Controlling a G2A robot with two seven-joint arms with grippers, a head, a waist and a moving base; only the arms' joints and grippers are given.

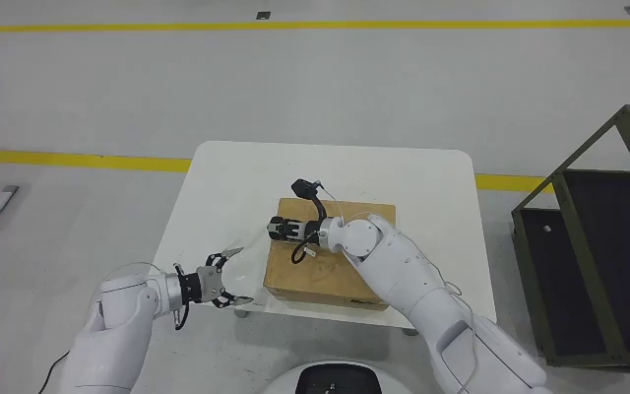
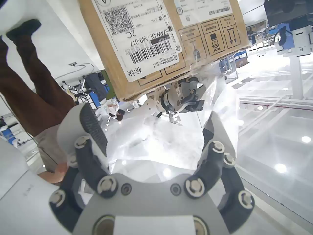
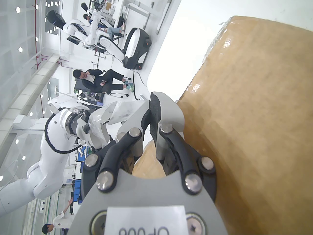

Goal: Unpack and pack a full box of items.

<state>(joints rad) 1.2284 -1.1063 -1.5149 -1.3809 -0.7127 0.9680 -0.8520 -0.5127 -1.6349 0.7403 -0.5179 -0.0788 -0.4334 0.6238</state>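
Nearest me, off the bench's near-left corner, the left gripper (image 1: 239, 277) hangs with its fingers spread wide. A sheet of clear plastic (image 2: 156, 138) lies crumpled between them; I can't tell whether it is caught.

Just to its right the cardboard box (image 1: 290, 278) sits on the near part of the bench (image 1: 394, 172), taped shut and labelled on its side. Being full, it's probably heavy. The walls look stiff and the glossy tape slick, so I'd grip bare cardboard on opposite sides, low down.

At the box's left top edge the right gripper (image 1: 279, 229) has its fingers drawn close together, with nothing I can make out between them.
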